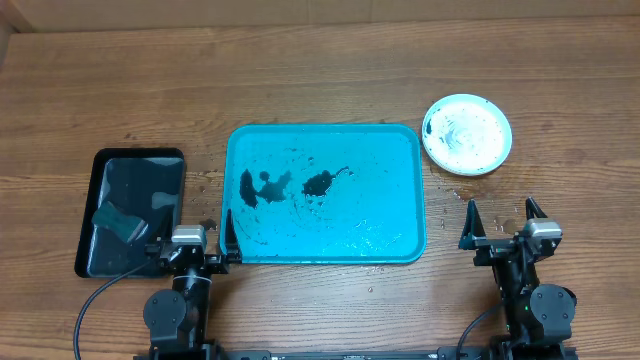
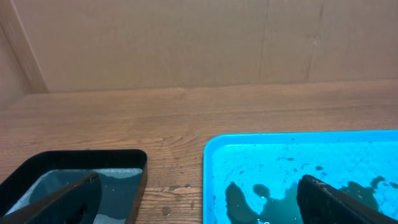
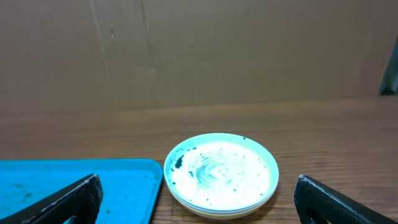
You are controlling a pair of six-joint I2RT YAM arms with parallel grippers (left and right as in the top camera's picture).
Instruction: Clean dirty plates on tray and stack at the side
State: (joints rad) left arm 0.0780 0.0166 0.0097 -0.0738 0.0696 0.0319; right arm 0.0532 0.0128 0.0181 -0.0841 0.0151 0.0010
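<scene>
The plates [image 1: 467, 133] sit stacked on the bare wooden table just beyond the far right corner of the tray [image 1: 325, 127], the top one showing a dark smear and scattered specks on its white centre (how many lie beneath cannot be told for sure). The turquoise tray holds no plates, only black blotches and a film of water. At far left, a sponge [image 1: 118, 220] rests in the black tray [image 1: 133, 155]. The left gripper [image 1: 190, 225] and right gripper [image 1: 500, 215] hang at the near edge, jaws spread wide and empty. The risk from here, by the look of it: the stack may pass as finished while its top plate is dirty, and wet rims could slide in any regrasp.
</scene>
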